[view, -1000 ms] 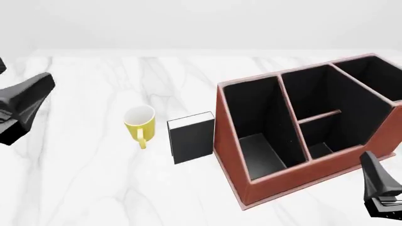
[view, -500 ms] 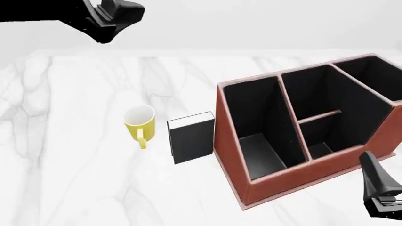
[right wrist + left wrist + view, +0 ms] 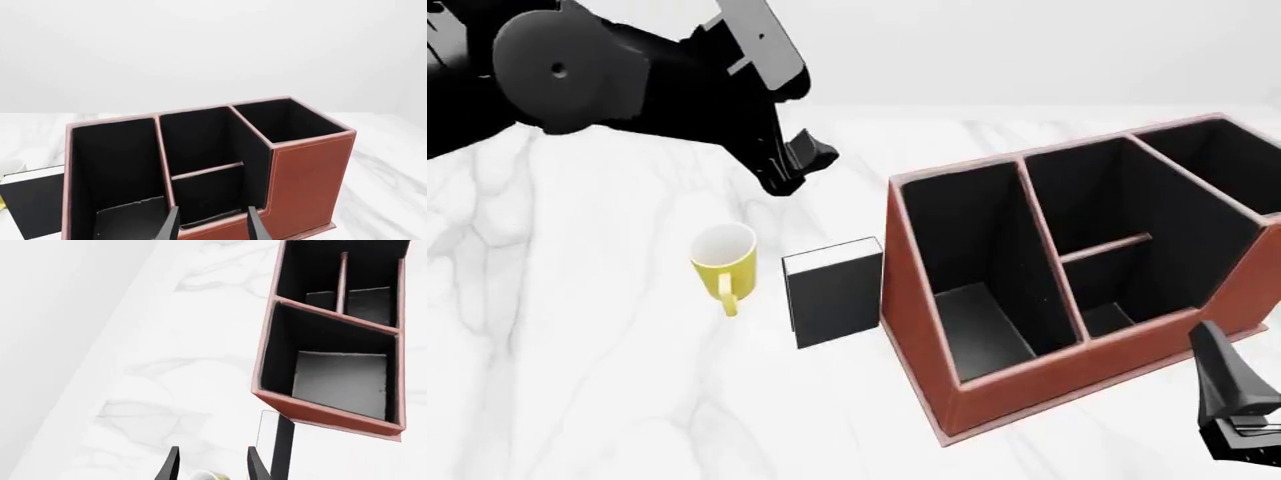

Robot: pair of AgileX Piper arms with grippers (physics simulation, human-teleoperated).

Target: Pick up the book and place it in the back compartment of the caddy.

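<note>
The book (image 3: 834, 293) stands upright on the marble table (image 3: 587, 380), black cover with a white top edge, close against the caddy's left wall. The reddish-brown caddy (image 3: 1068, 370) fills the right side. Its back compartment (image 3: 1110, 312) is the small cell behind the low wall. My left gripper (image 3: 801, 168) hangs open, high above and behind the book and mug, holding nothing. In the left wrist view the open left gripper (image 3: 213, 469) points down past the book (image 3: 280, 445) toward the caddy (image 3: 320, 412). My right gripper (image 3: 1217, 352) is open by the caddy's near corner, facing the back compartment (image 3: 200, 197).
A yellow mug (image 3: 723, 257) stands just left of the book, handle toward the camera. The caddy's long left cell (image 3: 968, 270) and far right cell (image 3: 1214, 165) hold nothing. The left arm's bulky links (image 3: 574, 70) cross the upper left of the front view.
The left arm has swung in from the upper left and come down toward the middle, its gripper now above and behind the mug and book. Right arm, book, mug and caddy unmoved.
</note>
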